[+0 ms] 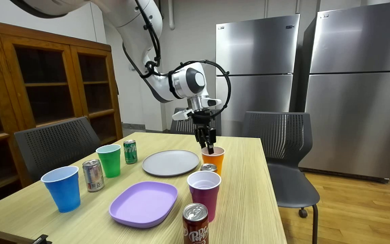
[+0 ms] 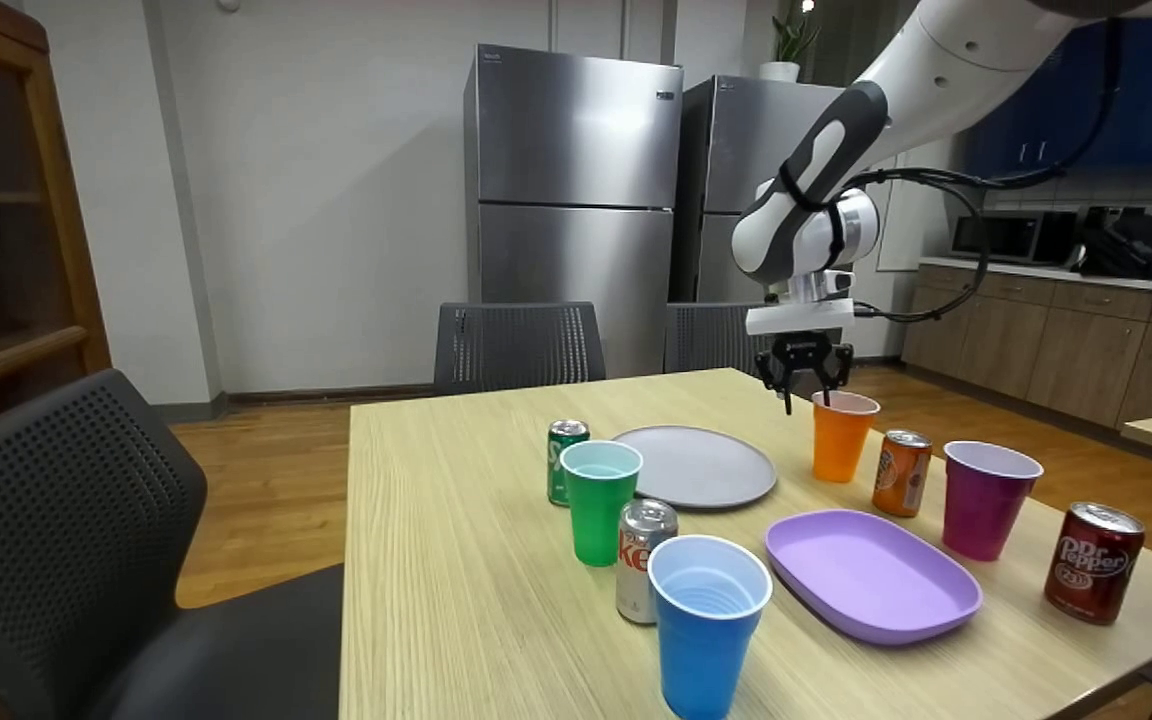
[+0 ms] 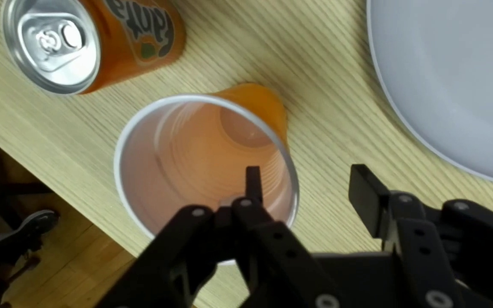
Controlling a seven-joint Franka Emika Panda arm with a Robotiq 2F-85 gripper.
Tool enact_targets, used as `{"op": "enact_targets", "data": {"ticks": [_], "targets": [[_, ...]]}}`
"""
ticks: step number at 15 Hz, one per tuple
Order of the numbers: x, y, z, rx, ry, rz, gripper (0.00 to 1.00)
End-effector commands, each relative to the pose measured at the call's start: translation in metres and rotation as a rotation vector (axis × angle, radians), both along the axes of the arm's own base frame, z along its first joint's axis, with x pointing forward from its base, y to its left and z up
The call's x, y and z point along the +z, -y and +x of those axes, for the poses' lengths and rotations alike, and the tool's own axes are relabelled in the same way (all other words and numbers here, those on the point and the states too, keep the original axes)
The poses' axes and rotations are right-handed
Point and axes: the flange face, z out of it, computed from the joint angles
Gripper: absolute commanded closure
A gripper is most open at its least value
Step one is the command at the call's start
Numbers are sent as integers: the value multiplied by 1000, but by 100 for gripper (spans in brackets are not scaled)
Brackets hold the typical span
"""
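We are seeing the gripper [image 3: 308,187] pointing down with its fingers [image 3: 367,197] spread moderately apart and gripping nothing: one is hanging within the circle of the rim of the orange cup [image 3: 195,149], the other outside it, so the rim is running between them with visible gaps on both sides. We are also seeing that cup standing upright on the pale table [image 2: 466,500] near its edge, just beside the Fanta can [image 3: 101,47] and close to the grey plate [image 3: 452,85], and in both exterior views the can is standing between it and the purple cup [image 2: 986,505].
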Motion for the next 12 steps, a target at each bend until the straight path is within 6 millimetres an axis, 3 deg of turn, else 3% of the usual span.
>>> {"op": "enact_targets", "data": {"ticks": [1, 4, 8, 12], "targets": [[15, 7, -5, -37, -17, -8, 73], [24, 17, -15, -48, -30, -12, 98], [42, 22, -25, -54, -31, -20, 99], [75, 14, -28, -36, 12, -19, 99]]}}
